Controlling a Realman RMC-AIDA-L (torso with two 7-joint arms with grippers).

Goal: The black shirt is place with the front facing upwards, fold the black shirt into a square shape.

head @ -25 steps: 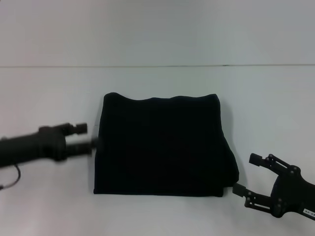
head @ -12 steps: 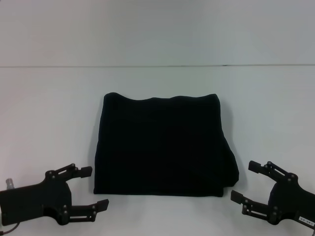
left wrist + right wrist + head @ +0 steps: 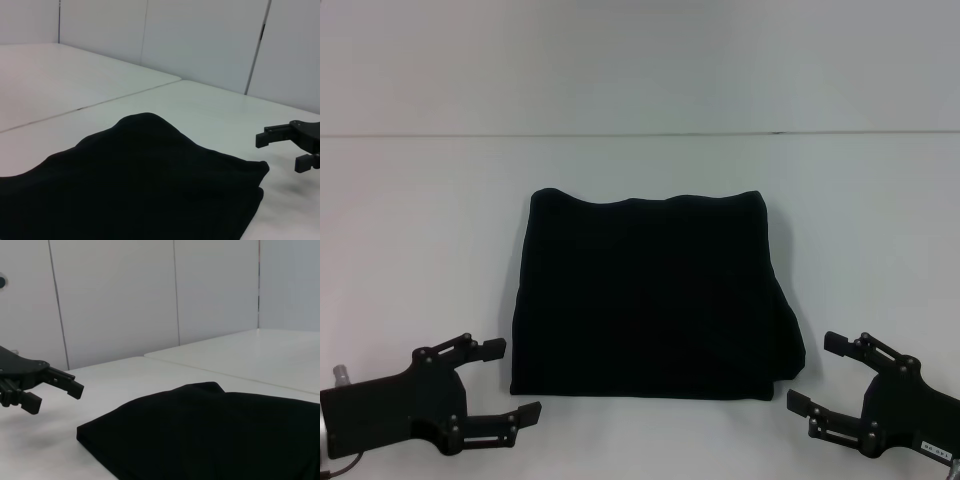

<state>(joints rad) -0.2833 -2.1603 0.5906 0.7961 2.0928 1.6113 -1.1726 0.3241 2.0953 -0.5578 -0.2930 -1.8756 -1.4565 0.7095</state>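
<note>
- The left gripper (image 3: 500, 382) is hovering with its jaws spread and nothing between them, just off the near left corner of the black shirt (image 3: 650, 295)
- The right gripper (image 3: 820, 375) is doing the same at the near right corner, jaws spread and empty, close beside the cloth without touching it
- The shirt is lying between the two, folded into a compact, near-square block in the middle of the white table (image 3: 420, 230), its slightly longer axis running left to right
- Neither arm is sitting clearly nearer; the cloth is lying ahead and inward of both
- To my eye the folding is looking finished, so any coming move is likely only a tidy-up or retreat
</note>
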